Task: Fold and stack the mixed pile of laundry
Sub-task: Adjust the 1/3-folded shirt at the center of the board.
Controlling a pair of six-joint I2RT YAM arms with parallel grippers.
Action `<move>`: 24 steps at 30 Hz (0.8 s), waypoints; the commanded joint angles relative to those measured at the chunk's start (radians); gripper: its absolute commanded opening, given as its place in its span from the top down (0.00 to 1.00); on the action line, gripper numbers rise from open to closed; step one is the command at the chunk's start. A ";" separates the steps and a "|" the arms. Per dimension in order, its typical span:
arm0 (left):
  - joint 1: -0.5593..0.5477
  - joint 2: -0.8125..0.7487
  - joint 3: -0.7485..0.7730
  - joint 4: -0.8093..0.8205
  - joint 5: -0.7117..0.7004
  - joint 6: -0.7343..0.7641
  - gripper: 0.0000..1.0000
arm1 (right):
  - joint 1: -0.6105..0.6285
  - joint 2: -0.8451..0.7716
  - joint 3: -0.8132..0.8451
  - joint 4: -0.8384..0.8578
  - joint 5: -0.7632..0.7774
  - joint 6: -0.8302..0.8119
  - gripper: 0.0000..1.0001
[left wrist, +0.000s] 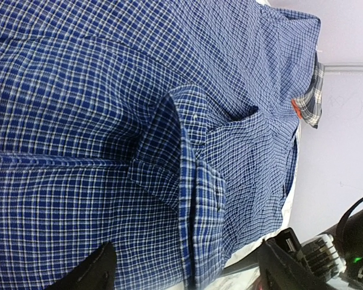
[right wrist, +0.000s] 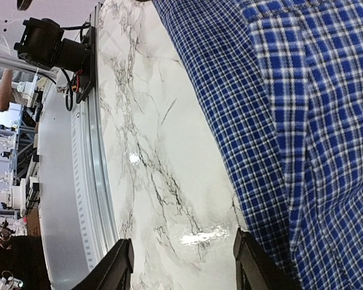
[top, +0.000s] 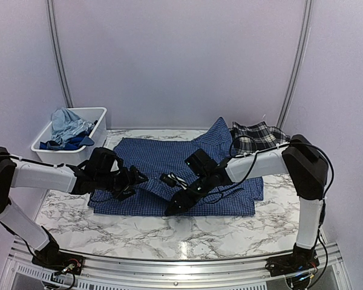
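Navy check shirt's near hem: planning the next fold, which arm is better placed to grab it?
Right, likely: the right gripper sits open at the near hem of the navy small-check cloth shirt; the left gripper hovers open over its middle.

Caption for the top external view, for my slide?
Left tool and right tool hang low over the navy check shirt on the marble table; plaid piece behind.

Robot lab booth: white backdrop (top: 181,60), marble-top table (top: 139,232).
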 commanded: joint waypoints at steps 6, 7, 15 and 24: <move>-0.002 0.044 0.031 0.047 0.015 0.044 0.19 | -0.029 -0.117 0.003 0.002 -0.035 -0.018 0.47; -0.002 0.039 0.029 0.050 0.009 0.044 0.18 | -0.038 -0.134 0.007 0.039 -0.038 0.013 0.47; 0.001 0.039 0.020 0.074 -0.005 0.041 0.08 | -0.095 -0.021 0.120 0.113 0.189 0.212 0.64; 0.020 0.145 0.115 0.076 0.059 0.045 0.05 | -0.069 0.167 0.318 0.031 0.237 0.204 0.73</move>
